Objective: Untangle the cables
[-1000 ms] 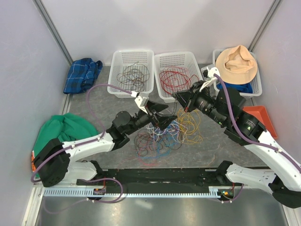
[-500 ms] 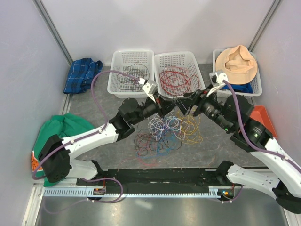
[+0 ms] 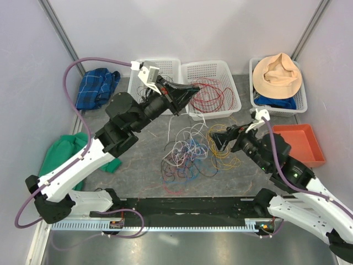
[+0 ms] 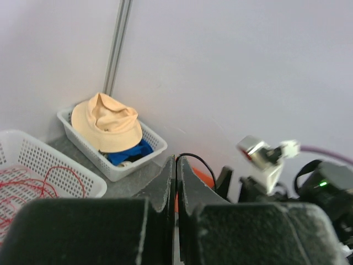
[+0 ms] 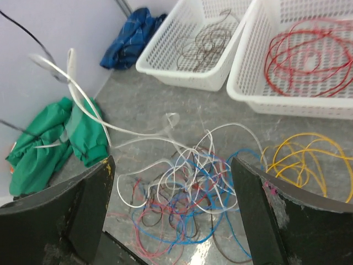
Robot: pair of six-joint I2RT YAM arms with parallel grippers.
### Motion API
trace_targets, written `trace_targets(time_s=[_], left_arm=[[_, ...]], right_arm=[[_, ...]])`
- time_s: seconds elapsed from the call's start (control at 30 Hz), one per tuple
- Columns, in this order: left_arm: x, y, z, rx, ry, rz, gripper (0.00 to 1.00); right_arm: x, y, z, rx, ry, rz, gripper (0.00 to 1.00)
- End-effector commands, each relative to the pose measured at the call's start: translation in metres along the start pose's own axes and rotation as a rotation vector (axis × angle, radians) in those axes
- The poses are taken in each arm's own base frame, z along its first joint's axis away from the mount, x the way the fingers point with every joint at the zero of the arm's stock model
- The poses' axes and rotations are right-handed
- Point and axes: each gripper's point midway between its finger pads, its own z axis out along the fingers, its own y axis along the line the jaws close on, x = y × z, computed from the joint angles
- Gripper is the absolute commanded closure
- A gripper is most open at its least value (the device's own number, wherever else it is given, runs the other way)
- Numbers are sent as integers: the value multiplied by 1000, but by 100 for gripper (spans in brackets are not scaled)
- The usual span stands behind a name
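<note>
A tangle of thin cables [image 3: 185,157], white, blue, red and dark brown, lies on the grey table, with a yellow cable [image 3: 223,144] beside it on the right. My left gripper [image 3: 190,91] is raised above the baskets and shut on a thin dark cable [image 4: 201,161] that arcs out of its tips [image 4: 176,157]. White loops [image 5: 83,105] rise from the pile towards it. Well above the table, my right gripper [image 5: 172,160] is open with nothing between its fingers; the top view shows that gripper [image 3: 214,142] just right of the pile.
Three white baskets stand at the back: the left one [image 3: 165,62] holds brown cables, the middle one [image 3: 212,63] red cables [image 5: 309,55], the right one [image 3: 276,111] a tan hat. An orange tray [image 3: 298,141] sits right. Blue cloth [image 3: 96,85] and green cloth [image 3: 71,152] lie left.
My left gripper shut on a cable and rose up and back towards the baskets, drawing white loops out of the pile. My right gripper opened and drew back to the right of the tangle.
</note>
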Motion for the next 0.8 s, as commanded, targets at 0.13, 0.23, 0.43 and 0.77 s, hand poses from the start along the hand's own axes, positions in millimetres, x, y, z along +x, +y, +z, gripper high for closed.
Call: trace_targets(time_s=[0.13,0.23,0.43,0.77], left_arm=[[-22,-14,-5,33,15,49,98],[-24,-15,-3,35,22,54,98],[-34,-19,-1,43,13,71,98],[-30,12,-1,-115,55,148,98]], right_arm=[[-12,42,33,-174,-74,73,5],[-9,55,46,-229,-64,87,6],[1,57,60,-261,-91,88,21],[0,6,39,-4,-90,102,9]])
